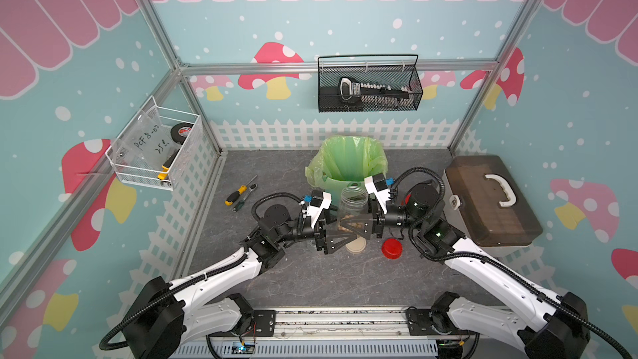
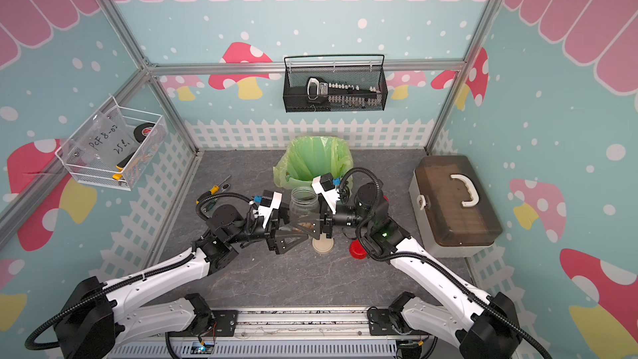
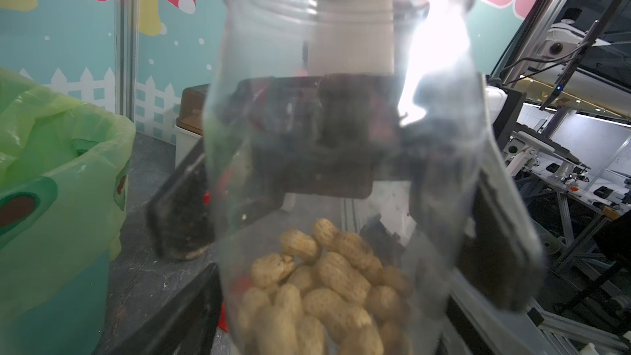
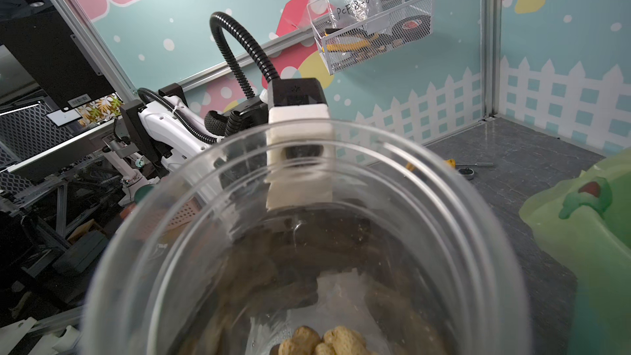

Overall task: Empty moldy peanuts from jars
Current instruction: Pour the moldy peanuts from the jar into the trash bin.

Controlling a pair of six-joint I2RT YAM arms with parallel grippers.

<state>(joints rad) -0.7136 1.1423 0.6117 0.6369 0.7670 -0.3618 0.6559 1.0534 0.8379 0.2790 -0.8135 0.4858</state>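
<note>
A clear jar [image 1: 353,202] with no lid is upright at mid-table between both grippers, just in front of the bin. The moldy peanuts [image 3: 327,285] lie in its bottom and also show in the right wrist view [image 4: 324,341]. My right gripper [image 1: 360,217] comes in from the right and is shut on the jar, its fingers [image 3: 177,199] pressed on the jar's sides. My left gripper [image 1: 340,227] comes in from the left and stands open around the lower part of the jar. A beige lid [image 1: 356,245] and a red lid [image 1: 392,247] lie on the table nearby.
A teal bin lined with a green bag [image 1: 324,167] stands right behind the jar. A grey toolbox with a brown lid [image 1: 490,202] sits at the right wall. A screwdriver and a ratchet lie at the left. Wire baskets hang on the back and left walls.
</note>
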